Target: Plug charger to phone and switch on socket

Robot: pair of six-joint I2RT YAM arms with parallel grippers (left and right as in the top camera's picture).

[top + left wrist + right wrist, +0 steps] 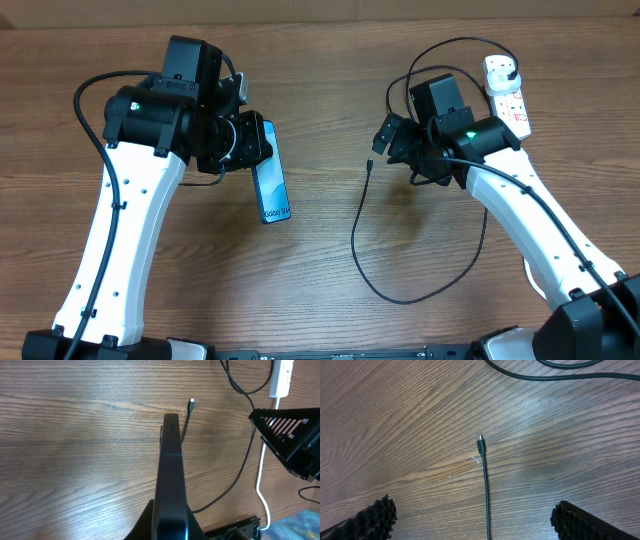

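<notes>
Overhead: the left gripper (243,140) is clamped on the far end of the phone (272,180). The phone's long axis runs toward the robot, with the "Galaxy" end free. The charger tip (370,163) lies on the table (200,300) between the arms, to the right of the phone and well apart from it. It sits just beside the right gripper (392,135), so the right arm is much the nearer. The cable loops toward the robot and then back out to the socket (507,92), where the white plug looks seated.

Left wrist: the phone shows edge-on, held up off the wood. Its free end points roughly at the tip, which lies ahead and slightly to one side.

Right wrist: both fingers (375,517) are spread wide with nothing between them. The tip lies ahead on the wood, and its cable runs straight back between the fingers. My judgement is that the right gripper need only come down and close across the cable just behind the tip
</notes>
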